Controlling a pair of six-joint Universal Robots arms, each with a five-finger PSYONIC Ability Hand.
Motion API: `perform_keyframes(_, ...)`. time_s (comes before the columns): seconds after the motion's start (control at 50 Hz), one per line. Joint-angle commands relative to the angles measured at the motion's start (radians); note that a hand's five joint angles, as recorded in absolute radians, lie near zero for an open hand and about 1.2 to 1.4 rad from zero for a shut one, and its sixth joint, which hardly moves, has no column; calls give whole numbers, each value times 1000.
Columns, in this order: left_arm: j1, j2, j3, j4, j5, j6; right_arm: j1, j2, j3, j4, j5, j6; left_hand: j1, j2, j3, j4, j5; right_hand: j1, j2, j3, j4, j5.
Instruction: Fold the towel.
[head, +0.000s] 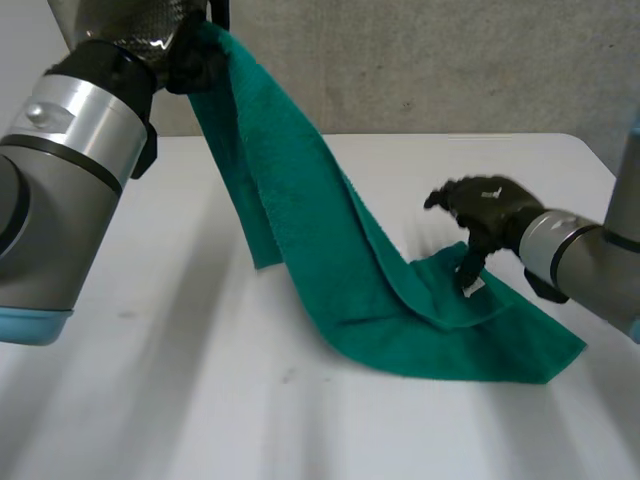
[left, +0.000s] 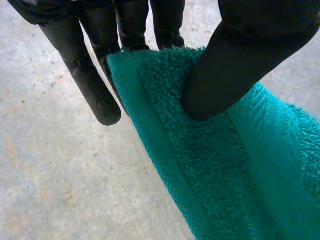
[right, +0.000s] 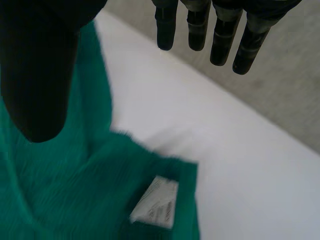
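A green towel (head: 330, 250) hangs in a long slope from my left hand (head: 195, 55), which is raised high at the back left. In the left wrist view the thumb (left: 240, 55) presses the towel's hemmed corner (left: 165, 100) against the fingers. The towel's lower end lies bunched on the white table (head: 200, 400). My right hand (head: 480, 215) hovers open just above that end, one finger pointing down near a white label (head: 478, 288). In the right wrist view the fingers (right: 200, 25) are straight and apart from the thumb, with the towel (right: 60, 190) and label (right: 156, 202) below.
A grey wall (head: 450, 60) runs behind the table's far edge. Bare white tabletop (right: 240, 165) lies beside the towel under my right hand.
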Motion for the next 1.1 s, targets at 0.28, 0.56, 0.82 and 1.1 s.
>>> perform_keyframes(0.28,2,11,1,-25,5,1,-4,155,61,-86,83,-303,241,199,206,195,261,38,18,28,9,4)
perform_keyframes(0.56,-5,66,25,-85,5,-2,5,56,222,-166,3,309,241,199,206,195,261,38,18,28,9,4)
perform_keyframes(0.82,-50,132,27,-88,0,-3,42,154,216,-417,192,377,241,199,206,195,261,1104,1083,1094,1075,1070)
perform_keyframes(1.1,100,114,-50,-171,3,0,-93,-230,157,-269,-4,89,241,199,206,195,261,1194,1173,1184,1165,1160)
